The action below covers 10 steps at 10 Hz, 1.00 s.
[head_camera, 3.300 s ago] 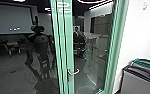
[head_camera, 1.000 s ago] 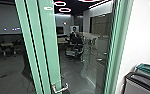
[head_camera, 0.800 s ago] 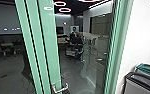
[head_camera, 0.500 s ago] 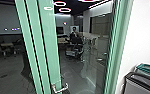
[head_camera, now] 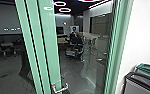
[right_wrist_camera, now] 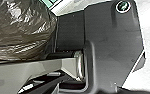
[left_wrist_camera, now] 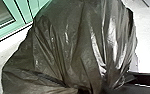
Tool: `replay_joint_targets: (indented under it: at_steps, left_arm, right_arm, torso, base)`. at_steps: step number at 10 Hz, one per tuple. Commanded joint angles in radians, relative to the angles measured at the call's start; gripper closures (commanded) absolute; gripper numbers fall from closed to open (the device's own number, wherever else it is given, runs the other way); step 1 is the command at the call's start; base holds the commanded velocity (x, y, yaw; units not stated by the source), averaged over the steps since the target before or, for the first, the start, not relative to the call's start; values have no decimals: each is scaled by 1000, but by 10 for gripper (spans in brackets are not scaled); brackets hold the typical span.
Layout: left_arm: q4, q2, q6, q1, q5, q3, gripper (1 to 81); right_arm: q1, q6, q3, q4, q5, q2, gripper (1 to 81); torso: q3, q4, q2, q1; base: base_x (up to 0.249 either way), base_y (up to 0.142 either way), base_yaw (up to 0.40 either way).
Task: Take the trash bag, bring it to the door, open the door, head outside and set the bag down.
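Observation:
The glass door's green frame [head_camera: 49,45] stands close in front in the head view, with its metal handle [head_camera: 60,88] low down. In the left wrist view the dark, shiny trash bag [left_wrist_camera: 73,45] looms large, its folds drawn together at my left gripper [left_wrist_camera: 102,86], which is shut on it. The same bag [right_wrist_camera: 18,30] appears beside my base in the right wrist view. How my right gripper stands cannot be told.
Grey bins [head_camera: 141,83], one with a teal top [head_camera: 147,67], stand by the white wall [head_camera: 141,32] at the right. Through or in the glass show a person [head_camera: 74,32], chairs and tables.
Since the earliest view the camera has come nearer the door, and the handle sits lower and further left. Over the last second the head view has hardly changed.

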Motion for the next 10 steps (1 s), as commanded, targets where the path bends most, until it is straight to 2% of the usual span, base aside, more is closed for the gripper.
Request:
replay_joint_targets:
  at_steps: [1, 10]
  left_arm:
    - [8, -2, 0, -55, 59, 13, 811]
    - [10, -4, 0, -57, 66, 8, 811]
  right_arm:
    - [46, -6, 4, -12, -55, 7, 10]
    - [45, -6, 4, -15, -55, 8, 10]
  torso:
    - [0, 0, 0, 0]
    - [0, 0, 0, 0]
  base:
    - [0, 0, 0]
    - [0, 0, 0]
